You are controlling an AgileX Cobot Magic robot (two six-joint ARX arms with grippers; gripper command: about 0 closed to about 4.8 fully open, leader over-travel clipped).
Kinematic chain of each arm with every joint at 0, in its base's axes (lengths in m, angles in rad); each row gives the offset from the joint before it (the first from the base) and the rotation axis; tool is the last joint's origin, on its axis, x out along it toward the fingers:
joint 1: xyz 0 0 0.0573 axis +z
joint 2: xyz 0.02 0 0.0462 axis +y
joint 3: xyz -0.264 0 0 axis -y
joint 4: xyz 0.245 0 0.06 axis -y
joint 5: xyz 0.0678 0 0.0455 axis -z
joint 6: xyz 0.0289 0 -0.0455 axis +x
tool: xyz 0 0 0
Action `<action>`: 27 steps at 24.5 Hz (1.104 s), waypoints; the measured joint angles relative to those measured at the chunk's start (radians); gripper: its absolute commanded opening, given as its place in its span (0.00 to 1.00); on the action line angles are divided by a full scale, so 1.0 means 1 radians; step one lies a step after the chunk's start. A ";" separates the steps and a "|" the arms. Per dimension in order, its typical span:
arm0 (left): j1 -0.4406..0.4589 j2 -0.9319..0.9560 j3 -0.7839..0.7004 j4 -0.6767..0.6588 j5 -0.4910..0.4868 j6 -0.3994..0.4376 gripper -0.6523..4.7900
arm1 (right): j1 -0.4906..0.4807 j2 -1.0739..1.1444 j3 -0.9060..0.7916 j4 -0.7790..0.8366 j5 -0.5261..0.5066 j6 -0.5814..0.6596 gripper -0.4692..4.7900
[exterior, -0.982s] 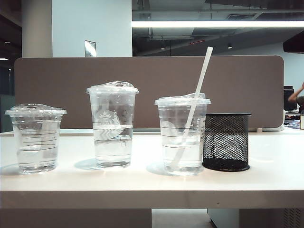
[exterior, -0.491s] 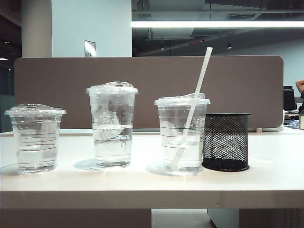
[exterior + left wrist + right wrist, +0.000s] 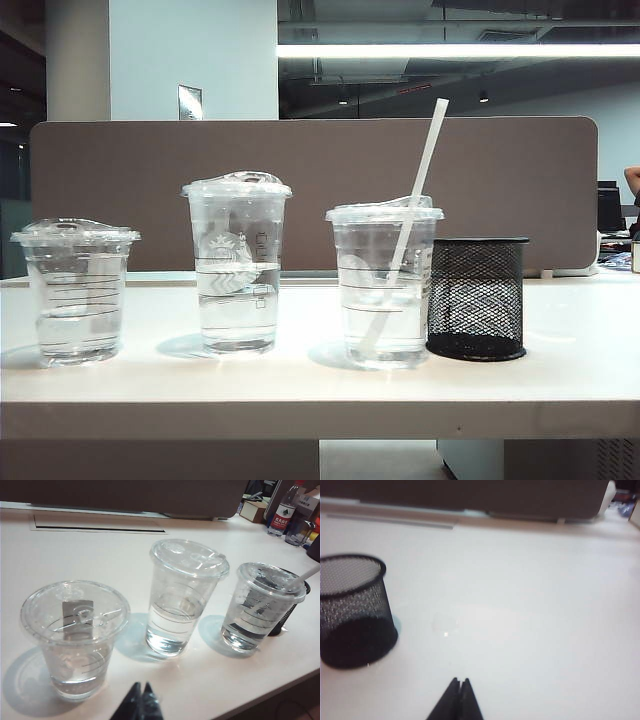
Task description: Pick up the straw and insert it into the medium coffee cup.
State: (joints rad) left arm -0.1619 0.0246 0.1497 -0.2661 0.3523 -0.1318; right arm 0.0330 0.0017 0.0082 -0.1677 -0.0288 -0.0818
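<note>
Exterior view: three clear lidded cups, each part-filled with clear liquid, stand in a row on the white table (image 3: 300, 390). The short cup (image 3: 76, 290) is at the left, the tall cup (image 3: 237, 262) is next, and the medium cup (image 3: 384, 283) stands just beside a black mesh holder (image 3: 477, 297); whether cup and holder touch cannot be told. The white straw (image 3: 418, 190) passes through the medium cup's lid, tilted, its lower end down in the liquid and blurred by the plastic. Neither arm appears in this view.

Left wrist view: the left gripper (image 3: 139, 703) shows only as dark fingertips pressed together at the frame edge, holding nothing, above the table in front of the short cup. The straw's top is cut off at the frame edge.

Right wrist view: the right gripper (image 3: 458, 700), likewise closed and empty, hangs over bare table near the mesh holder. The picture is soft; the holder's interior cannot be made out.
</note>
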 measured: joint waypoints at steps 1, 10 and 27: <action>0.000 0.000 0.000 0.000 0.000 0.000 0.11 | 0.002 0.000 0.000 -0.019 0.002 0.002 0.09; 0.000 0.000 0.000 0.000 0.000 0.000 0.11 | -0.032 0.000 0.000 -0.026 0.029 0.007 0.09; 0.001 -0.022 -0.005 -0.007 -0.060 0.171 0.11 | -0.035 0.000 0.000 -0.026 0.029 0.007 0.09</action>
State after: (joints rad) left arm -0.1612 0.0025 0.1444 -0.2733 0.2928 0.0395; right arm -0.0025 0.0017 0.0082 -0.1932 0.0002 -0.0746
